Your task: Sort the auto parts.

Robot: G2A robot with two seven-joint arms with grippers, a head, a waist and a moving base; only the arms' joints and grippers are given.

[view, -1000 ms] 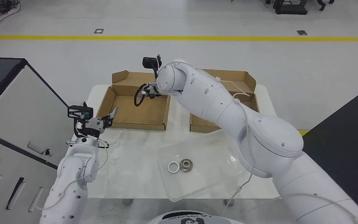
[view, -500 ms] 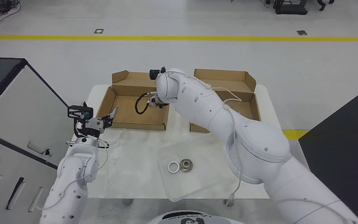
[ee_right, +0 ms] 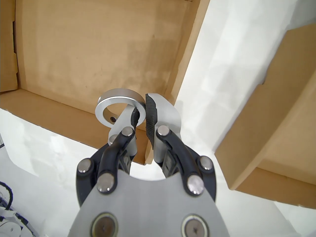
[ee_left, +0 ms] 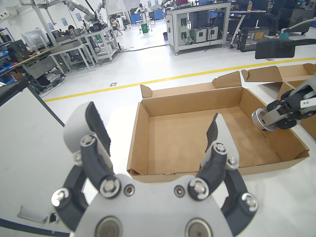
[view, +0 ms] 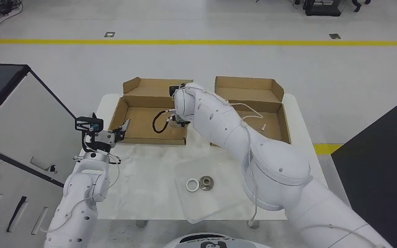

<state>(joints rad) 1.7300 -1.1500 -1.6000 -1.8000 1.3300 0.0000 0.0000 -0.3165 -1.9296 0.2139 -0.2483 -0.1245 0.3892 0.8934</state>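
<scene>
**Ring risks clipping the box wall**

The right tool pinches the metal ring by one side of its wall, with one finger through the hole. It holds the ring above the left box, close to a corner. Released here, the ring might strike the cardboard wall and tumble onto the bench. The one-sided pinch could also let it swivel. The left tool hangs spread outside the box's far end, well apart from the ring.

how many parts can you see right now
3. A metal ring sits in the right gripper over the left box; a white ring and a grey metal part lie side by side on the clear tray. The arm may hide more in the other box.
</scene>
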